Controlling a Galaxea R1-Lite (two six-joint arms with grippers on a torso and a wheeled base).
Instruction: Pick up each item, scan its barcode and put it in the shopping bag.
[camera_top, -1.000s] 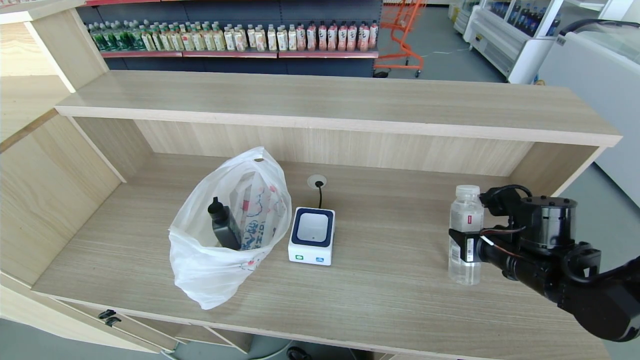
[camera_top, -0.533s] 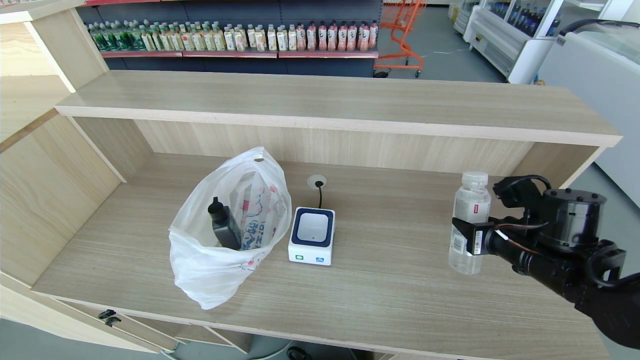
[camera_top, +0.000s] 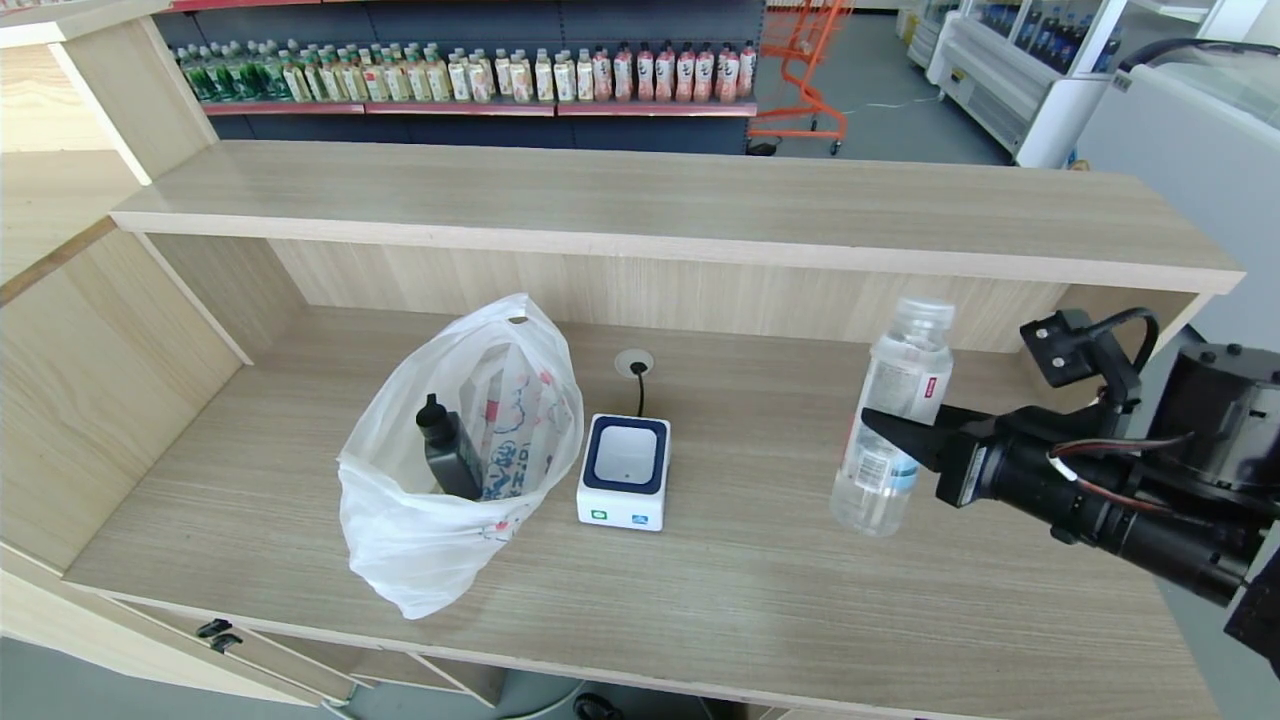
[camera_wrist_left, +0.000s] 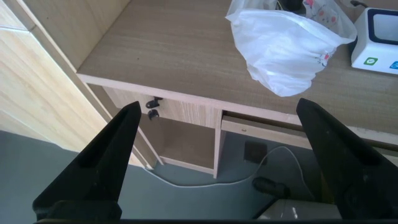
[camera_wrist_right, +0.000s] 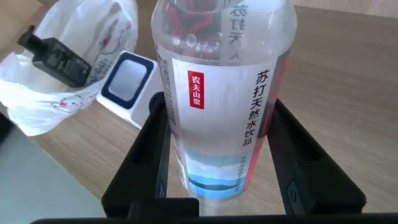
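My right gripper (camera_top: 905, 432) is shut on a clear water bottle (camera_top: 888, 420) with a white cap, held tilted above the counter, right of the scanner. The same water bottle (camera_wrist_right: 224, 99) sits between the black fingers (camera_wrist_right: 140, 165) in the right wrist view. The white and blue barcode scanner (camera_top: 624, 470) stands at mid-counter, its scanner (camera_wrist_right: 125, 81) window facing up. The white shopping bag (camera_top: 455, 455) stands left of it, holding a dark bottle (camera_top: 448, 450). My left gripper (camera_wrist_left: 217, 162) hangs open out past the counter's front edge, off to the left of the bag (camera_wrist_left: 286, 43).
The wooden counter (camera_top: 760, 560) has a raised back ledge (camera_top: 660, 205) and side walls. A cable hole (camera_top: 634, 362) lies behind the scanner. Drawers (camera_wrist_left: 180, 124) sit under the front edge. Shelves of drinks and freezers stand in the room behind.
The right gripper has lifted the water bottle off the counter and carried it up and left toward the scanner, tilting it. Bag and scanner have not moved.
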